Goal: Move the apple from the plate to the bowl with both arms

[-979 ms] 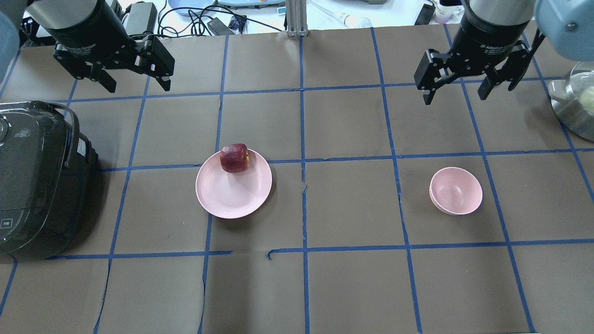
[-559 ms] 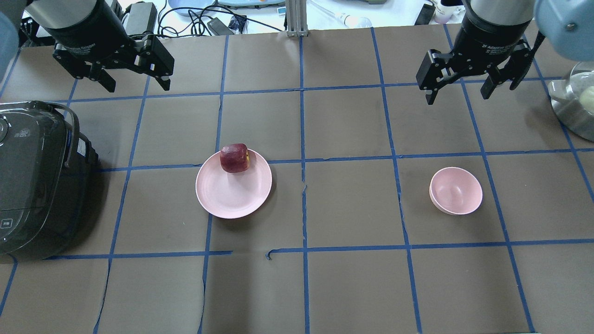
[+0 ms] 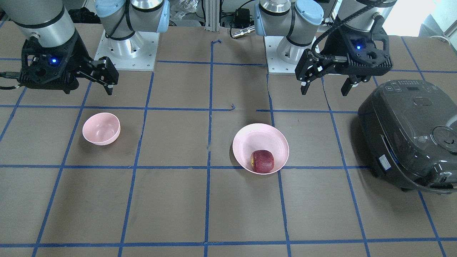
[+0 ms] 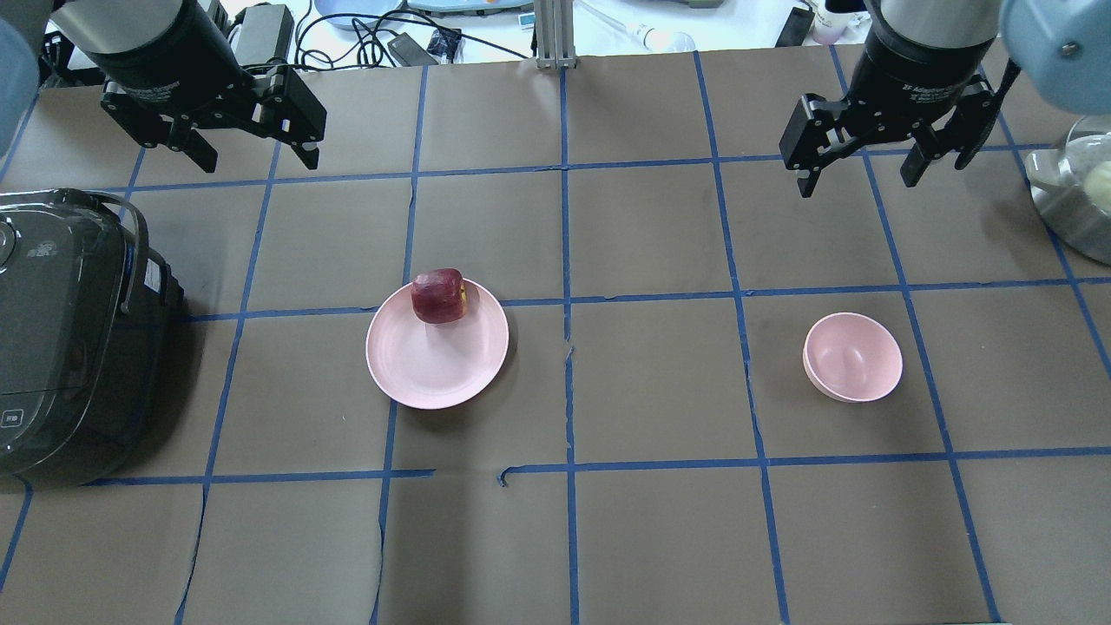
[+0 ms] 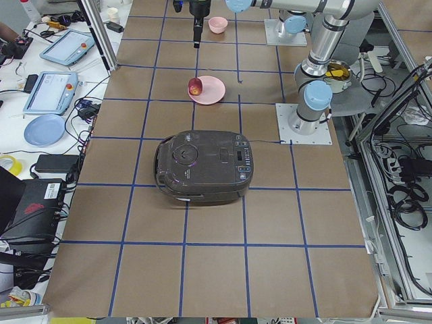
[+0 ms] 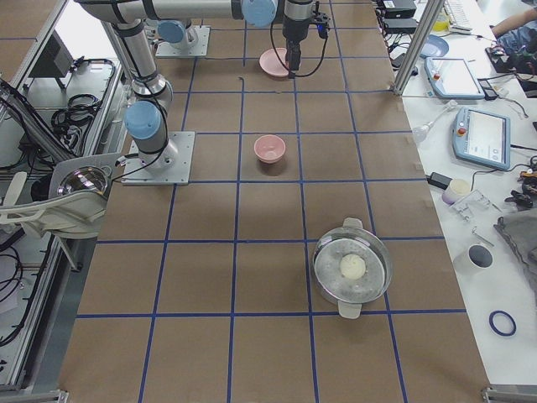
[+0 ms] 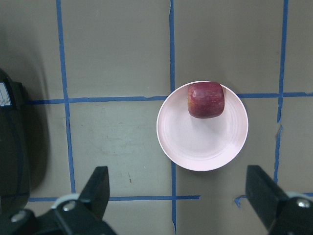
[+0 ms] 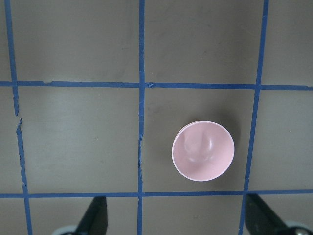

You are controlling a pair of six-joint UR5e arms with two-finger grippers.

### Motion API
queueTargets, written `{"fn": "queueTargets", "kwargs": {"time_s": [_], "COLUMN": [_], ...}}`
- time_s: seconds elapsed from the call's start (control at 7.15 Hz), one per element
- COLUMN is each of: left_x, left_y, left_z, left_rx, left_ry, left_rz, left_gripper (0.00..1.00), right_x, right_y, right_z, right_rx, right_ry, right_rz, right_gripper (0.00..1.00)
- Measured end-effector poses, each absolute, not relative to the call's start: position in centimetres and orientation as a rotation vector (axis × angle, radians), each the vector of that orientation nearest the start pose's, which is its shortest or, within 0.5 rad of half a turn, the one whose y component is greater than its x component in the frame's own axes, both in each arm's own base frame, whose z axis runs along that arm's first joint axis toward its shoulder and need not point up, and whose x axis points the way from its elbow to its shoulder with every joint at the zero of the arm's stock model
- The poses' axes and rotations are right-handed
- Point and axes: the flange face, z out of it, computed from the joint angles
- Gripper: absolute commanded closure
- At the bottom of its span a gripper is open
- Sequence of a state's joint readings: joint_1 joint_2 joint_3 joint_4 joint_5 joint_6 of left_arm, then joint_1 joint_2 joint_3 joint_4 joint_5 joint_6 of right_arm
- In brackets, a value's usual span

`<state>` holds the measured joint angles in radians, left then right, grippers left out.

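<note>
The dark red apple sits at the far rim of the pale pink plate, left of the table's middle. The small pink bowl stands empty to the right. My left gripper is open and empty, high above the table, behind and left of the plate. Its wrist view looks straight down on the apple and plate. My right gripper is open and empty, high behind the bowl, which shows in its wrist view. In the front view the apple lies on the plate's near side.
A dark rice cooker stands at the table's left edge, left of the plate. A steel pot with a glass lid sits at the right edge. Cables and devices lie beyond the far edge. Blue tape lines grid the brown table.
My right gripper has shifted very slightly to the right. The left gripper, apple, plate and bowl have not moved.
</note>
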<state>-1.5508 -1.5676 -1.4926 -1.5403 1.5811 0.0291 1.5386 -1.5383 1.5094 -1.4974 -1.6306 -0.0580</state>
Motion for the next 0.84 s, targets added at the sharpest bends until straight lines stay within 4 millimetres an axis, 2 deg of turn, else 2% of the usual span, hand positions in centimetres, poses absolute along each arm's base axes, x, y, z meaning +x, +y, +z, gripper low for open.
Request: {"fn": "queueTargets", "kwargs": {"time_s": [0.84], "left_x": [-12.29], "left_y": [-50.35], "left_z": [53.16], "left_rx": [0.016], "left_ry": [3.123], "left_rz": [-0.18], "left_gripper": [0.0], "right_x": [10.9], "right_y": [-50.85], "right_z": [49.33], "right_rx": [-0.048], "right_ry": [3.205], "right_rz": [0.063], "right_gripper": [0.0]}}
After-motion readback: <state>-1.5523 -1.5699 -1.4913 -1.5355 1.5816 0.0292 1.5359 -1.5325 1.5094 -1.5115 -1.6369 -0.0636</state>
